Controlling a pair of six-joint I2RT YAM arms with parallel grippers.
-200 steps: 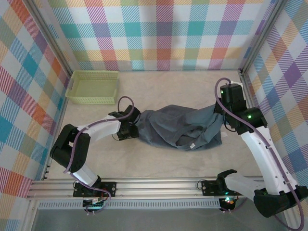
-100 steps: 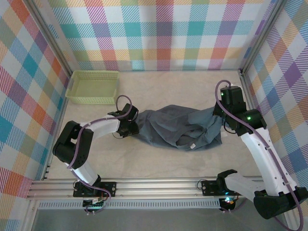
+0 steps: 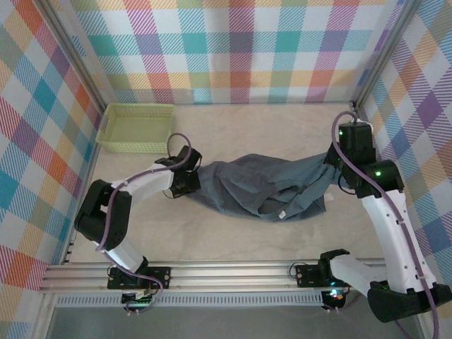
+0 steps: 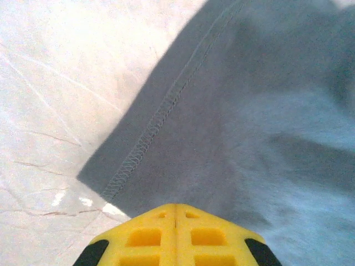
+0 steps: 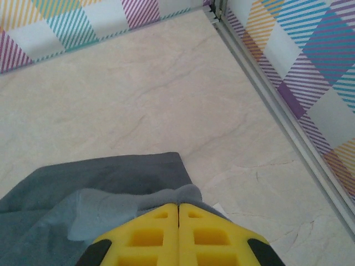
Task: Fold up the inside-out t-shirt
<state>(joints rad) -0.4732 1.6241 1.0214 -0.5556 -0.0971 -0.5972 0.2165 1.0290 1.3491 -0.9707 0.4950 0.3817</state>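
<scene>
The slate blue-grey inside-out t-shirt (image 3: pixel 254 185) lies rumpled and stretched across the middle of the table, its overlock seam facing up (image 4: pixel 150 133). At the shirt's left end my left gripper (image 3: pixel 192 179) is low on the table. Its yellow jaws (image 4: pixel 176 206) are pressed together on the cloth edge. My right gripper (image 3: pixel 332 168) is at the shirt's right end. Its jaws (image 5: pixel 178 206) are shut on a bunched fold of the t-shirt (image 5: pixel 111 188), which is lifted high off the table.
A pale yellow-green mesh basket (image 3: pixel 138 127) stands at the back left, just beyond the left arm. Checked walls close in the table, and the right wall's metal rail (image 5: pixel 266 77) runs close to the right gripper. Bare tabletop (image 3: pixel 268 127) lies behind the shirt.
My left gripper has closed on the shirt's left edge. The right arm has moved slightly right with its end of the shirt, drawing the cloth longer.
</scene>
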